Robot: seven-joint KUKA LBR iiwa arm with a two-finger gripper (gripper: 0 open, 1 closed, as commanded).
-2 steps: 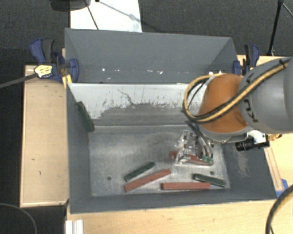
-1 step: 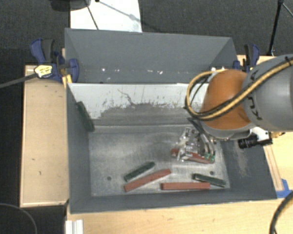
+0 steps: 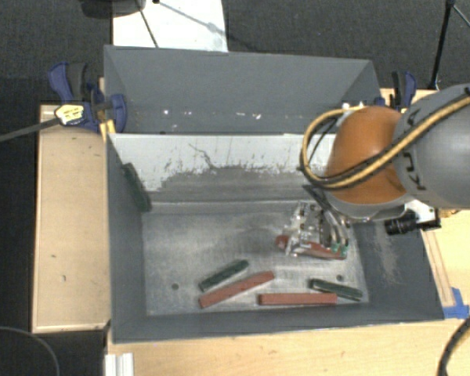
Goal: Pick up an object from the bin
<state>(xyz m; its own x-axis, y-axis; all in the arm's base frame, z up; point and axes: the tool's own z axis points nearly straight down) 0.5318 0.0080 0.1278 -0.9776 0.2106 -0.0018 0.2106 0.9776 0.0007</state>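
The bin floor (image 3: pixel 196 229) lies open left and centre. Green and reddish sticks (image 3: pixel 236 288) line the front; a dark stick (image 3: pixel 136 187) leans on the left wall.

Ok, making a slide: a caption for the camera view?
Pincer low at the right of the grey bin, near a green stick and a brown stick.

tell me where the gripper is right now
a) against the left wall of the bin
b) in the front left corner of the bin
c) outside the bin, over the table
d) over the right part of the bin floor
d: the gripper hangs over the right part of the bin floor, on the back-wall side of the short dark green stick and the reddish-brown stick.
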